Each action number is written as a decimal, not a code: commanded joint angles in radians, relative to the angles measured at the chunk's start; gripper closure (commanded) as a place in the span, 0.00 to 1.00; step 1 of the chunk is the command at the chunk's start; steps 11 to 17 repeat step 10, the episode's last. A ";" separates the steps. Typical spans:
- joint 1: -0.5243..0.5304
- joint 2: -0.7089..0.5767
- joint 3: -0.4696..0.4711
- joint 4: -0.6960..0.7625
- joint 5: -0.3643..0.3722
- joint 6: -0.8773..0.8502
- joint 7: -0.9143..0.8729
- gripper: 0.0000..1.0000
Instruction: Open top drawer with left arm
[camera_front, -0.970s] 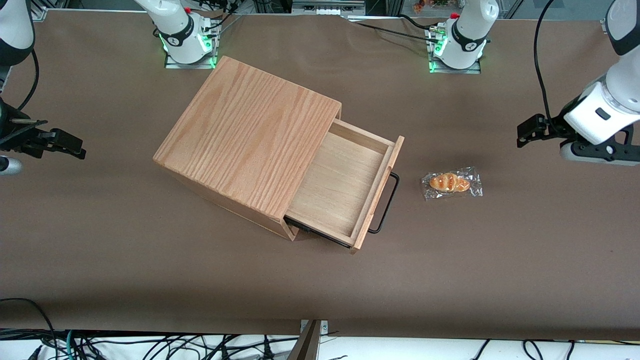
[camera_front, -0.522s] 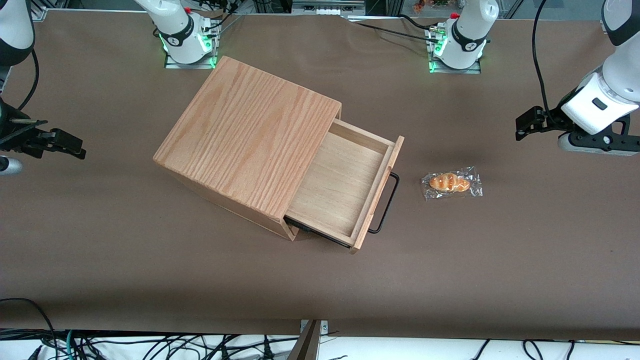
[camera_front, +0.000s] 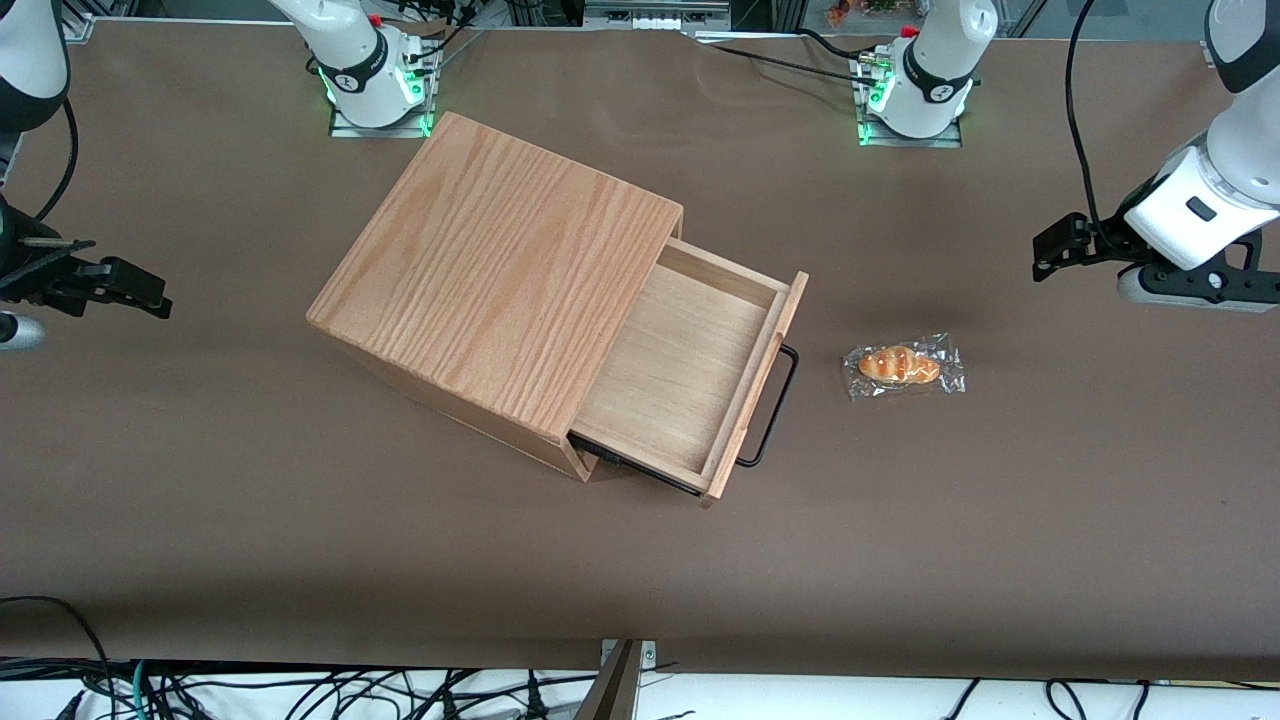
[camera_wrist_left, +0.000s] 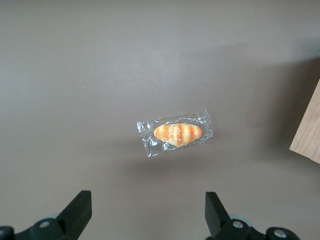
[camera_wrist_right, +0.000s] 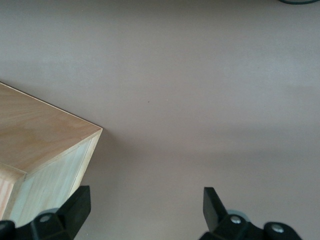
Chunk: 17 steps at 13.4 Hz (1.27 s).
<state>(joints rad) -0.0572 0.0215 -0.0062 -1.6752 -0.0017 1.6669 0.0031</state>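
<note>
The left arm (camera_front: 1215, 190) hangs raised toward its own end of the brown table (camera_front: 1050, 500), well apart from the wooden box (camera_front: 495, 275). Its gripper (camera_front: 1062, 250) is spread wide, empty. The top drawer (camera_front: 690, 375) stands pulled out of the box, a wrapped bread roll (camera_front: 902, 366) near its handle (camera_front: 772, 410).

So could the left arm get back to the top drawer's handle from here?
Probably yes. The pincer hangs open above the table toward the working arm's end, and only the wrapped bread lies low between it and the top drawer, whose handle juts out uncovered.
</note>
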 joint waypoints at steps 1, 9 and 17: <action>0.016 -0.028 -0.017 -0.026 0.009 0.010 -0.009 0.00; 0.011 0.000 -0.017 0.011 0.009 -0.019 -0.008 0.00; 0.011 0.000 -0.017 0.011 0.009 -0.019 -0.008 0.00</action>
